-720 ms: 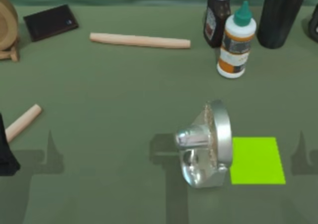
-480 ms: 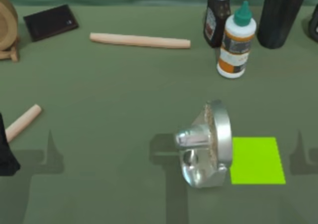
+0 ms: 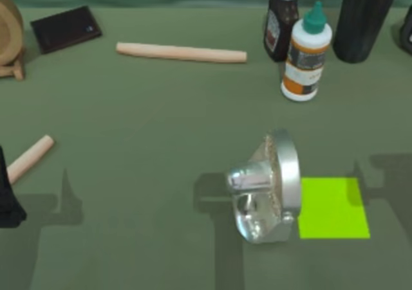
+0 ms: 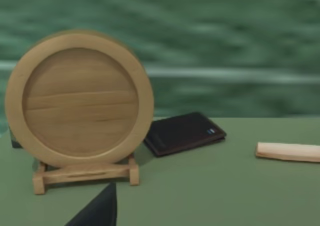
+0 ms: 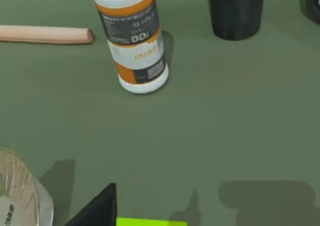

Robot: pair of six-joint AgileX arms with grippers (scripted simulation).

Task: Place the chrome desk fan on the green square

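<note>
The right gripper (image 5: 95, 208) shows only as one dark fingertip in the right wrist view, so whether it is open or closed I cannot tell; just beside that fingertip lies an edge of the green square (image 5: 151, 222), and the chrome desk fan (image 5: 20, 198) sits a little farther off, not touched by the gripper. From above, the chrome desk fan (image 3: 270, 187) stands on the olive table (image 3: 141, 135) right of centre, its ringed head meeting the left edge of the green square (image 3: 331, 208); an arm shadow falls across the square's upper right corner. The left gripper (image 4: 97, 211) is parked at the table's left edge near the wooden round object (image 4: 79, 105); its state cannot be told either.
</note>
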